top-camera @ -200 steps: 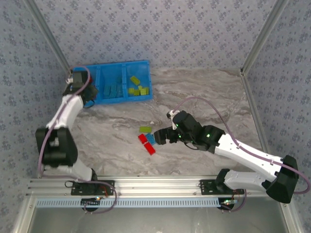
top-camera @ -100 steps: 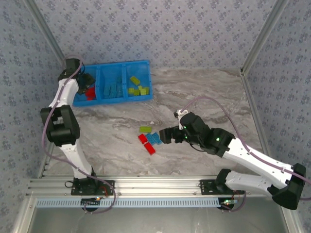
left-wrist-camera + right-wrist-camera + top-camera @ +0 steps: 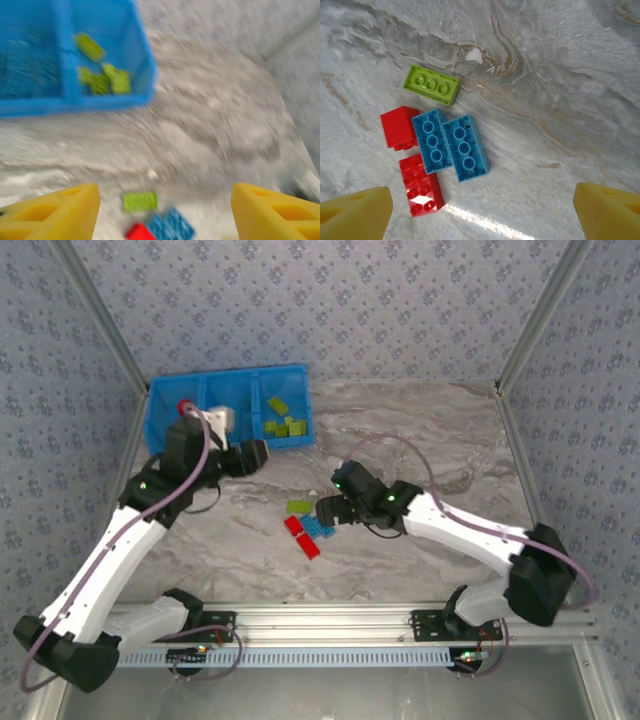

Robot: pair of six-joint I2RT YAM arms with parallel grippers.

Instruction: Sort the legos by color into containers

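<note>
Grey marbled table underneath everything, boxed in by patterned walls, with an aluminium rail along the near edge.

Left arm angled up from the near left corner. In the top view its wrist lies over the front of the blue bin tray, hiding much of the left and middle compartments. Right arm stretched leftward from the near right, with a loop of mauve cable arching above it.

Tray at the far left of the table, three compartments side by side.

Left gripper just in front of the tray's near wall, over bare table, yellow fingers spread wide with nothing between them. Right gripper just right of the loose legos, fingers likewise wide apart and empty.

In the tray's right compartment, a lime heap; in the middle one, blue pieces, blurred in the left wrist view.

Near the table's middle, five loose pieces bunched together:
- lime brick farthest back, slightly apart from the others
- blue brick and second blue brick side by side, touching
- red brick against their left
- second red brick nearest, at the first blue one's near end

White speck on the table just beyond the lime brick.
</note>
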